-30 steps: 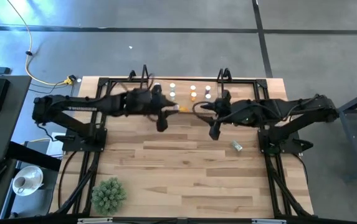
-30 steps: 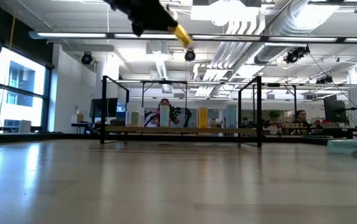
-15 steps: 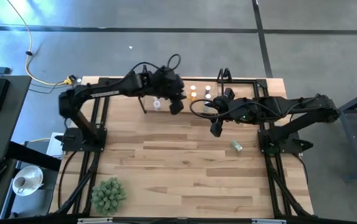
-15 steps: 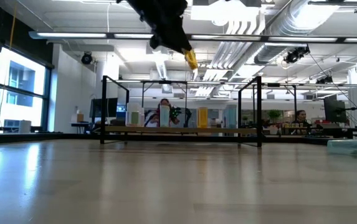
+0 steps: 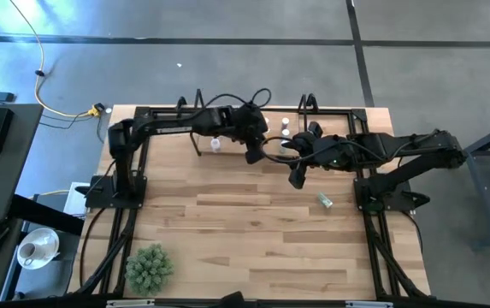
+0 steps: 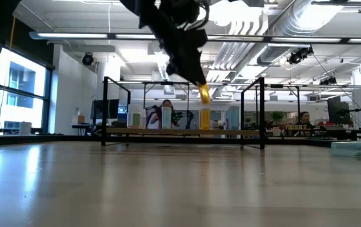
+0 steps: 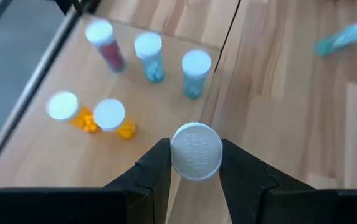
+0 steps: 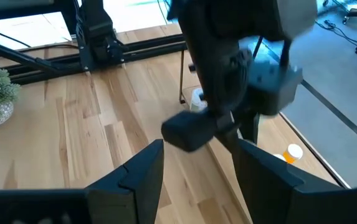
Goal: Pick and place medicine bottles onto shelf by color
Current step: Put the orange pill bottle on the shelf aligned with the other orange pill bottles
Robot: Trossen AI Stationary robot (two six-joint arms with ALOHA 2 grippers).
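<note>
My left gripper (image 5: 256,147) is shut on an orange medicine bottle (image 6: 203,94) with a white cap, above the light-wood shelf (image 7: 47,149) at the table's far edge. Two orange bottles (image 7: 111,117), two teal ones (image 7: 194,71) and a purple one (image 7: 106,42) stand upright on the shelf board. Another teal bottle (image 5: 325,201) lies on its side on the table, toward the right. My right gripper (image 5: 294,175) is open and empty, above the table just right of the left gripper. My left gripper pinches the bottle's white cap (image 7: 195,151) by its rim, between the two fingers (image 7: 156,168). The fingers come from above, pointing down. The bottle hangs about upright below them, its orange body (image 6: 203,96) clear of the shelf.
A green spiky plant ball (image 5: 149,267) sits at the table's near left. Black metal frames (image 6: 261,110) rise at both ends of the shelf. The left arm stands close in front of the right wrist camera (image 8: 228,68). Bare wood lies across the table's middle and near side.
My left gripper has gone toward the table's right edge and down toward the shelf, still shut on the orange bottle. The bottle, tilted before, now hangs nearly upright and much lower, just above the shelf's bottles.
</note>
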